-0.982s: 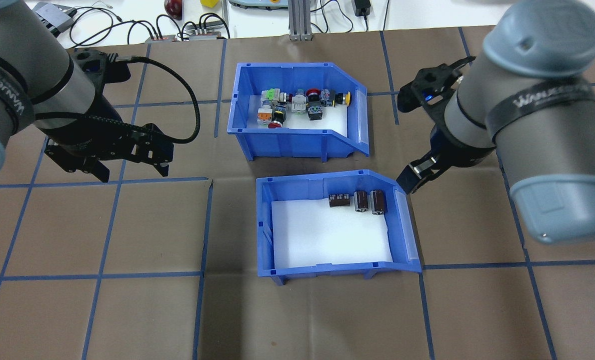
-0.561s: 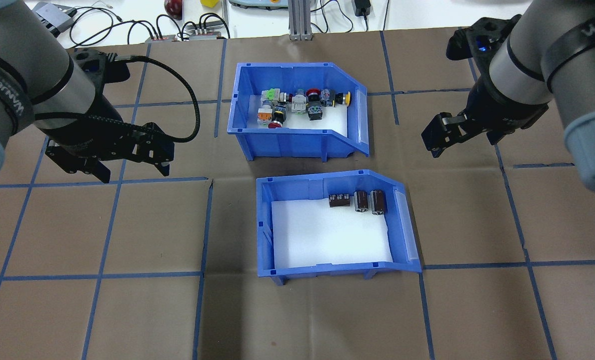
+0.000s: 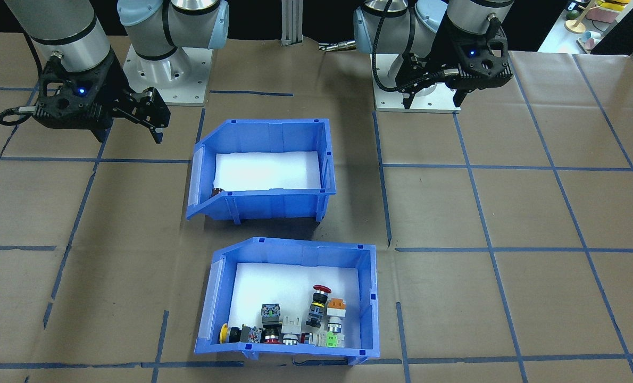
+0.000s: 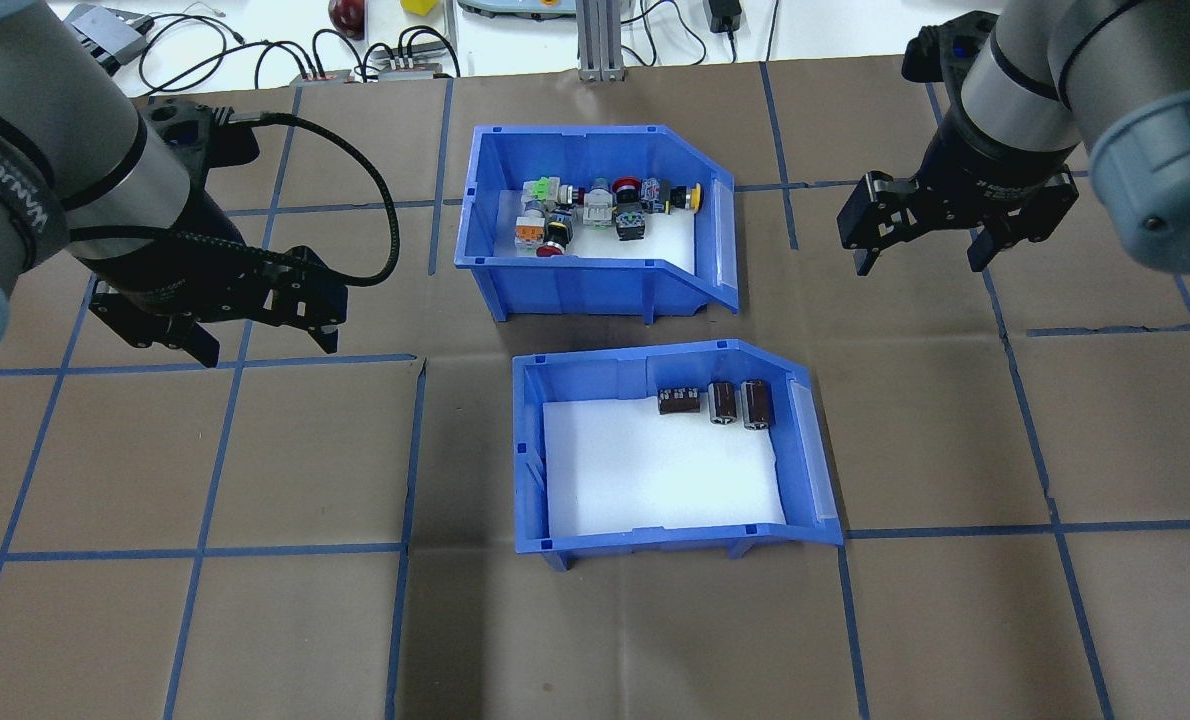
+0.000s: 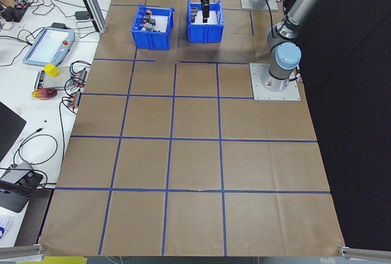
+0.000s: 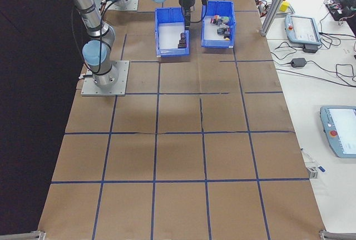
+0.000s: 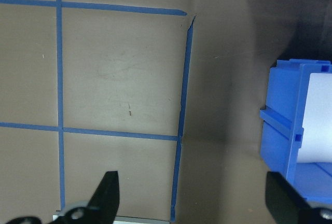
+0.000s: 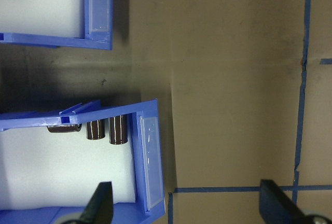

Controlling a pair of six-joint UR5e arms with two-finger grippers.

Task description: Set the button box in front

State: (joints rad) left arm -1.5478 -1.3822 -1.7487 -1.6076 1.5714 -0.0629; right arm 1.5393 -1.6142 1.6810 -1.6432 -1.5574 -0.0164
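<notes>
We find the left gripper point(image 4: 227, 322) spread wide and empty, hovering over bare table point(image 4: 255, 620); its arm is cut off by the overhead view's left edge, and white lettering on the wrist band is only partly legible. In its wrist view only the two fingertips point(image 7: 106, 195) show at the bottom edge.

To the right of that gripper and farther from the robot stands the button box point(image 4: 595, 220), well apart from it. We see its switches point(image 4: 600, 205) clustered along the far wall; individual markings on them are too small to read. In the front-facing view the box point(image 3: 290, 298) sits nearest the camera.

The second bin point(image 4: 670, 455) sits just beside it on the robot's side, apart from it by a narrow gap, holding brown cylinders point(image 4: 720, 402) near its open end. From the front-facing view these are almost wholly hidden behind the bin wall.

The right gripper point(image 4: 925, 232) hangs to the right of the button box, level with it, clear of it, jaws parted and empty. The band lettering on its arm is unreadable.
</notes>
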